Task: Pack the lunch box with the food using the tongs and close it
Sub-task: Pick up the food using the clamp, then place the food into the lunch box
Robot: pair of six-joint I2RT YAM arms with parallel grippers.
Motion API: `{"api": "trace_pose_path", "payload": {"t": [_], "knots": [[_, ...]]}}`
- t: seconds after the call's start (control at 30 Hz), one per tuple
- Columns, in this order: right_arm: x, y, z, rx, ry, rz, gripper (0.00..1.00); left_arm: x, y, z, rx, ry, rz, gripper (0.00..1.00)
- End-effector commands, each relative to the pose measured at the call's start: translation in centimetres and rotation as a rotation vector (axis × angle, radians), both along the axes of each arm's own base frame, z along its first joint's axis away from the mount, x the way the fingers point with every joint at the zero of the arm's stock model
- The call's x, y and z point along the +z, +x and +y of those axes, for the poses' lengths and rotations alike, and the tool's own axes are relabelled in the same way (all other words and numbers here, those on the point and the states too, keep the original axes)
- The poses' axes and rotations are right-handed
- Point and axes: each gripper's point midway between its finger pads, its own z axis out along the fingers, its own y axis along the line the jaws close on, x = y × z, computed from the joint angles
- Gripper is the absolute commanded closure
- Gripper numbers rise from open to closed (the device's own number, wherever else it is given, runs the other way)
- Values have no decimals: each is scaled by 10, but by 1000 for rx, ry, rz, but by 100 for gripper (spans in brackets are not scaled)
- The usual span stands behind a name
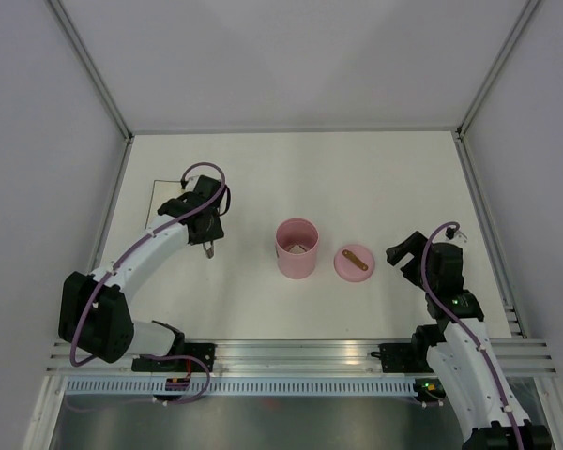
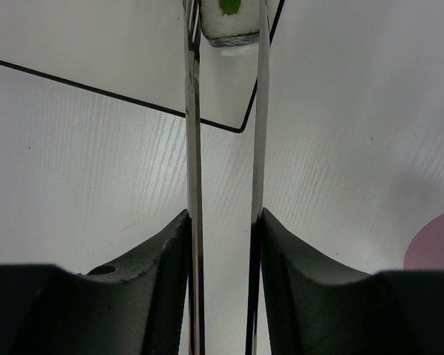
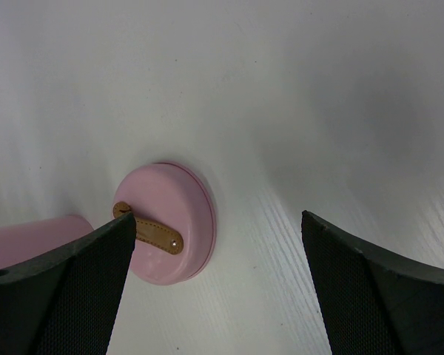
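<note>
A small white piece of food [image 2: 226,28] topped with a green spot sits on the left side of the table [image 1: 375,178], inside a thin black outline [image 2: 96,89] marked on the surface. The tips of the tongs [image 2: 260,133] stand on either side of it. The left gripper [image 2: 224,222] squeezes the slim silver arms partway together so that they run nearly parallel, its black fingers [image 2: 163,251] clamping them low on their length. The piece is cut off by the top edge of the left wrist view, so whether the tips truly pinch it cannot be told. The morsel looks light and probably soft, and polished metal is likely to be slick against it. A hold across its flat sides, low on the block and with only gentle pressure, would seem safest against crushing it or letting it squirt out. The tongs themselves appear springy, so the squeeze calls for a steady hand. Well to the right, near the table's middle, the pink lunch box [image 1: 296,249] stands upright and uncovered, with something pale visible inside. Its lid [image 1: 354,263] lies just beside it, brown strap [image 3: 152,234] up. The right gripper [image 3: 218,222] hovers near the lid, jaws spread wide and holding nothing.
</note>
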Motion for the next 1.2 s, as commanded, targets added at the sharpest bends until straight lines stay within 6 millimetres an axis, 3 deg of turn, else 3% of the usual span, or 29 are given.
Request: {"api": "trace_pose_path", "payload": {"t": [0.0,0.1,0.27,0.3,0.37,0.4,0.43,0.53,0.63,0.7,0.9,1.0,1.17], "knots": [[8,8,1,7,-4,-37,2,12,11,2,24,-15,-73,60],[8,8,0,3,-7,-34,2,31,11,-7,-44,-55,-106,66],[6,7,-11,-70,-17,-7,2,112,-2,-14,-195,-88,-217,68],[6,8,-15,-102,-17,-5,2,139,-3,-25,-251,-132,-256,68],[8,9,-15,-108,-15,-9,2,162,-16,-33,-351,-157,-283,67],[10,11,-15,-112,-14,-11,2,174,-23,-49,-426,-206,-297,67],[11,11,-16,-121,-16,-5,2,198,-29,-58,-484,-234,-354,67],[23,14,-24,-156,-36,-20,2,234,-54,-93,-653,-285,-418,67],[33,10,-29,-170,-65,-22,2,241,-77,-119,-760,-280,-413,67],[42,8,-32,-174,-83,-32,2,232,-92,-128,-807,-288,-374,67],[43,-9,-34,-180,-88,-29,2,216,-135,-136,-896,-361,-301,66],[43,-13,-32,-177,-71,-35,2,197,-153,-137,-926,-364,-230,66],[44,-12,-28,-160,-52,-50,2,172,-159,-141,-937,-319,-166,66]]}}
